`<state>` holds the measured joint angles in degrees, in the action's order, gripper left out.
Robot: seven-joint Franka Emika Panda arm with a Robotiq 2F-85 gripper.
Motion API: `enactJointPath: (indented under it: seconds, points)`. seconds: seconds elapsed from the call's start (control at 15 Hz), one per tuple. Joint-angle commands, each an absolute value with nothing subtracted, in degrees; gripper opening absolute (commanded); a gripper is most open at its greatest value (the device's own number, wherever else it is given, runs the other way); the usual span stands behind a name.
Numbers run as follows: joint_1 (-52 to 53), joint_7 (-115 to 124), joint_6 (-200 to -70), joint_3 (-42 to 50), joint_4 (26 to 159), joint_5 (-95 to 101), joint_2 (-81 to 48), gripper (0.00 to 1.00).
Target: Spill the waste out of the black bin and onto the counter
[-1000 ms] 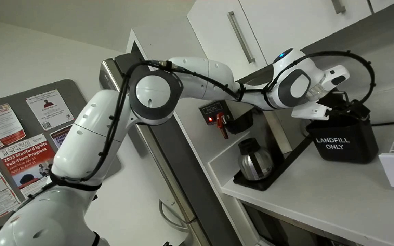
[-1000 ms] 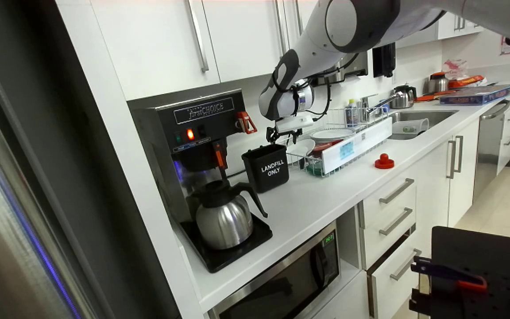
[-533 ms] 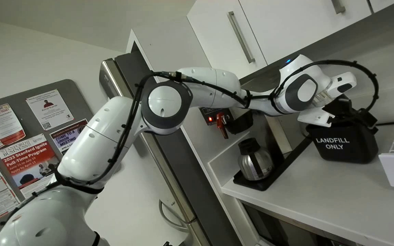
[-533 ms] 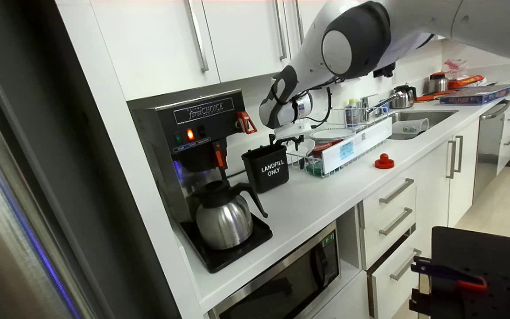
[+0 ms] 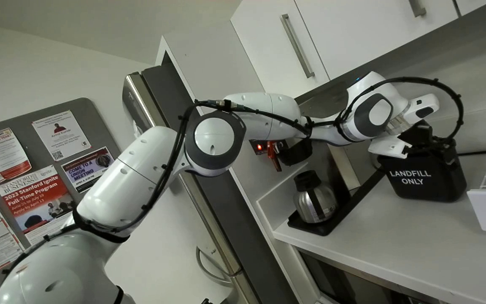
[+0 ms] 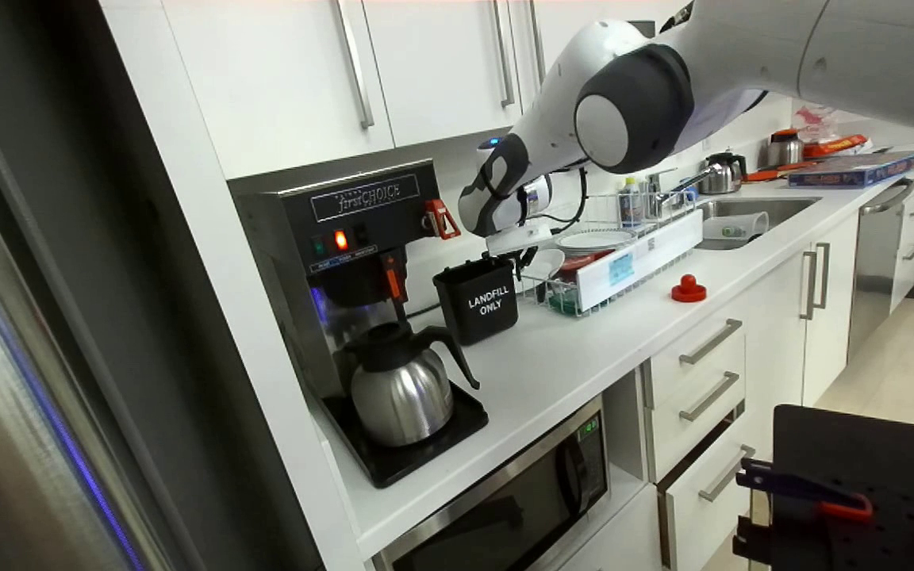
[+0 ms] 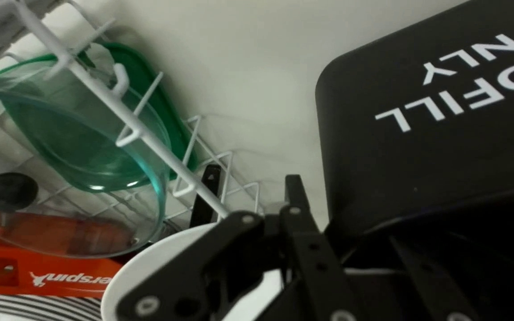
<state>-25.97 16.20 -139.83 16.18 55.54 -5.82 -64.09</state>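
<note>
The black bin (image 6: 479, 305) stands upright on the white counter (image 6: 552, 365), its "LANDFILL ONLY" side (image 5: 428, 181) showing in both exterior views. My gripper (image 6: 508, 260) is at the bin's rim, on the side facing the dish rack. In the wrist view, one finger (image 7: 299, 196) lies outside the bin wall (image 7: 417, 156), with a strip of counter showing between its tip and the tapered wall. A dark second finger appears to reach over the opening, its tip lost in shadow. Whether the jaws press on the rim is unclear. The waste is hidden or out of view.
A coffee maker (image 6: 346, 222) and steel carafe (image 6: 401, 396) stand close on one side of the bin. Opposite is a wire dish rack (image 6: 639, 254) with a white bowl (image 7: 150, 272) near the gripper. Wall cabinets (image 6: 290, 79) hang above. A red knobbed object (image 6: 689, 289) sits farther along.
The arm has come down, bringing my gripper lower onto the bin's rim. Its fingers have drawn closer together. The bin has stayed in place.
</note>
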Motion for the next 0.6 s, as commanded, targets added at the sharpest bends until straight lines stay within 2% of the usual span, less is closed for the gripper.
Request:
enactJointPath:
  seconds: [0.0, 0.53]
  points:
    - [-25.2, 18.4, -136.8, 17.6, 51.3, -4.9, -66.1, 0.00]
    - [-23.9, 14.6, -132.9, 18.6, 54.1, -1.7, -61.6, 0.02]
